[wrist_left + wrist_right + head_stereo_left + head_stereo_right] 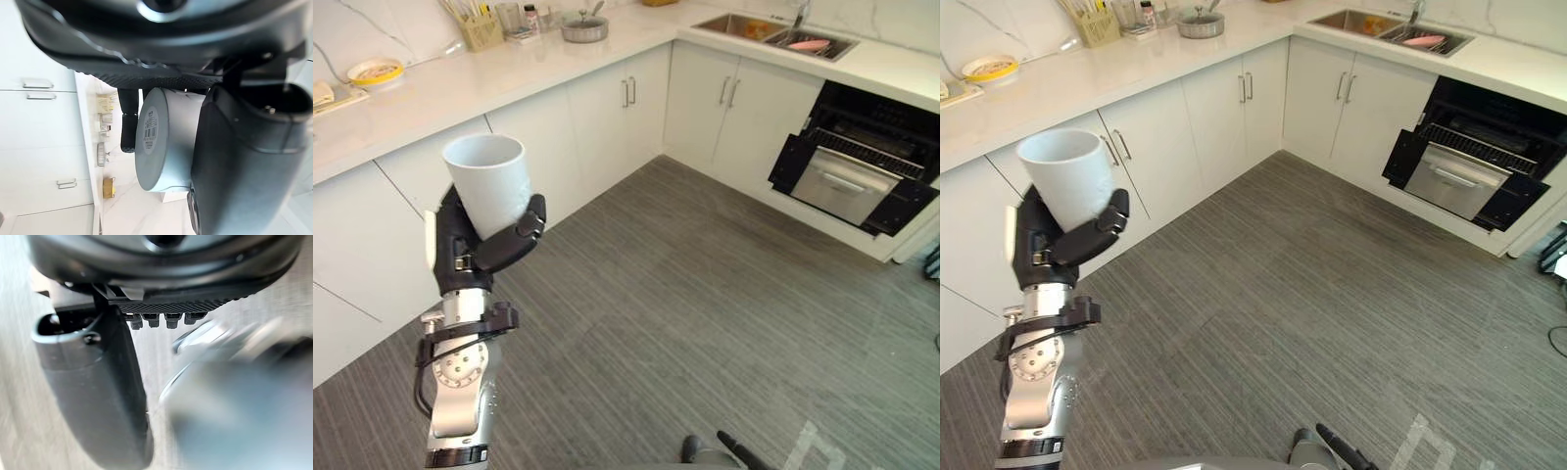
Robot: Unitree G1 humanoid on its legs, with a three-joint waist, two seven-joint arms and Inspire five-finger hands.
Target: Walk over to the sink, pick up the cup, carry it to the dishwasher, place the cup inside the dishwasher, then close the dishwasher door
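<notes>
- One white cup (489,181) is sitting upright in my left hand (475,253) — my fingers and thumb are curling round its lower half, with the rim facing up.
- I am holding it raised in front of the white cabinets (597,117), above the grey floor (705,294).
- Across the room the dishwasher (862,171) is standing with its door hanging open, under the counter by the sink (744,26), well apart from the cup.
- My right hand (93,382) is hanging over the floor — its fingers are straight.
</notes>
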